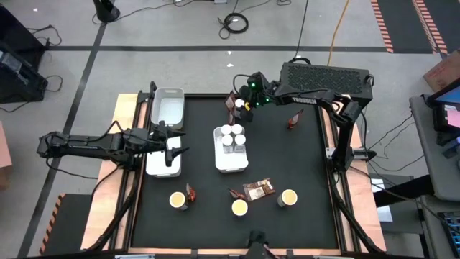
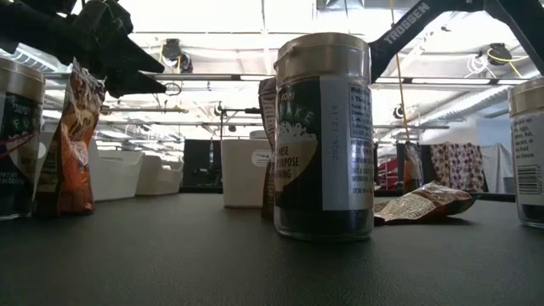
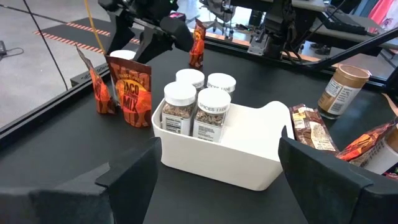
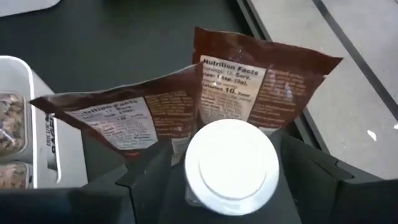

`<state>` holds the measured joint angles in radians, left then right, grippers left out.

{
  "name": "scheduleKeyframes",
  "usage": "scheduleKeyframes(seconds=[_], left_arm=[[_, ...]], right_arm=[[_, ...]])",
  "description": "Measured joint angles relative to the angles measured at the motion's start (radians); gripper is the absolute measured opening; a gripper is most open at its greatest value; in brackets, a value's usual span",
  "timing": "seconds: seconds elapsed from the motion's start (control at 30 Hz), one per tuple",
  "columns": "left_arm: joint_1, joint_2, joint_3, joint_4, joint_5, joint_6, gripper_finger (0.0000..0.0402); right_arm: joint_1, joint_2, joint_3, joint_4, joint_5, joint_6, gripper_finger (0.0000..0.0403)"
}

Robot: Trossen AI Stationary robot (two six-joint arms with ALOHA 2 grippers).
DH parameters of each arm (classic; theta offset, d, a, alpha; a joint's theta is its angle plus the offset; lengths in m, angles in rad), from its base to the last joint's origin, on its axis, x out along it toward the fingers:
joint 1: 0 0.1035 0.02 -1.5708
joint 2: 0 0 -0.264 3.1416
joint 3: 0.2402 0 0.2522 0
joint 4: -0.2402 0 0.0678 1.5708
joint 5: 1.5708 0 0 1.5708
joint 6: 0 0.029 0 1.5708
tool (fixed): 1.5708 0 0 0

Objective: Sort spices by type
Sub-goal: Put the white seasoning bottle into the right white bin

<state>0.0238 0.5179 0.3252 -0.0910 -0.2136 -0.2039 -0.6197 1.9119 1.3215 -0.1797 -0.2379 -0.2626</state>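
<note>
Black table [image 1: 287,158]; right gripper [image 4: 230,186] straddles a white-capped jar [image 4: 231,165].

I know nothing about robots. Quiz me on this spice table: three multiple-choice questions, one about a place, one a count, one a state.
1. Where is the right gripper?
A. around a loose white-capped jar by two packets
B. over a yellow tub
C. off the table

2. How many white-capped jars stand in the middle tray?
A. two
B. four
C. six

3. The left gripper is:
A. holding a packet
B. holding a jar
C. open, empty

Key: 1 A, the fingers flank that jar. 2 B, four caps show from above. 3 C, nothing sits between its fingers.
</note>
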Motion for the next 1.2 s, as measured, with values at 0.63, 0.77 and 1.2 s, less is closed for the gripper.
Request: scheduleKeyframes(seconds=[0.63, 0.77, 1.2], left_arm=[[0.000, 0.000, 0.000, -0.003, 0.000, 0.000, 0.0327], [0.000, 0.000, 0.000, -0.003, 0.000, 0.000, 0.0327], [0.000, 0.000, 0.000, -0.004, 0.000, 0.001, 0.0327]], right_arm=[[0.006, 0.054, -0.001, 0.039, -0.002, 0.012, 0.0184], [0.006, 0.054, 0.000, 0.041, -0.004, 0.012, 0.0143], [0.005, -0.053, 0.000, 0.002, 0.008, 0.025, 0.0155]])
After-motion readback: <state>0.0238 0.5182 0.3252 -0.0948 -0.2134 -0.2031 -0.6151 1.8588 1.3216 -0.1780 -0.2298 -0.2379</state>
